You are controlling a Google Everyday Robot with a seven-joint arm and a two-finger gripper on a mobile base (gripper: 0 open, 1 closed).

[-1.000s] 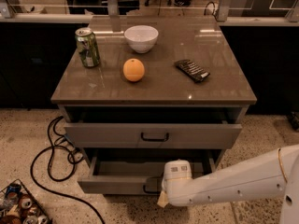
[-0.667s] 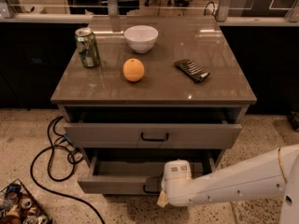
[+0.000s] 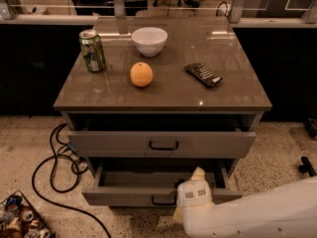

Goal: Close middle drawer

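Drawer work in progress: the robot's pincer (image 3: 188, 194) hangs low, below the front edge of the worktop (image 3: 173, 95) and a little right of its centre, close in front of the middle drawer (image 3: 124, 196), just right of its black handle (image 3: 162, 201). Whether the pincer is apart or together cannot be told from this side; its white body hides the working end, and contact with the drawer front cannot be confirmed either. The middle drawer stands pulled well out, farther than the top drawer (image 3: 109, 144) above it, which is itself partly open under the worktop's front edge. The white arm (image 3: 257, 214) reaches in from the lower right.

Over the past second the pincer and arm have shifted and risen a little, but the middle drawer shows the same stretch of open interior. That suggests the push has not yet begun, or has not yet taken hold, so the task looks to be at its start, with the whole travel left to close.

On the worktop, a can (image 3: 92, 50) stands near the back-left corner, a bowl (image 3: 149, 40) near the middle of the back edge, an orange (image 3: 141, 74) left of centre, and a dark flat object (image 3: 203, 75) toward the right edge. None has stirred.
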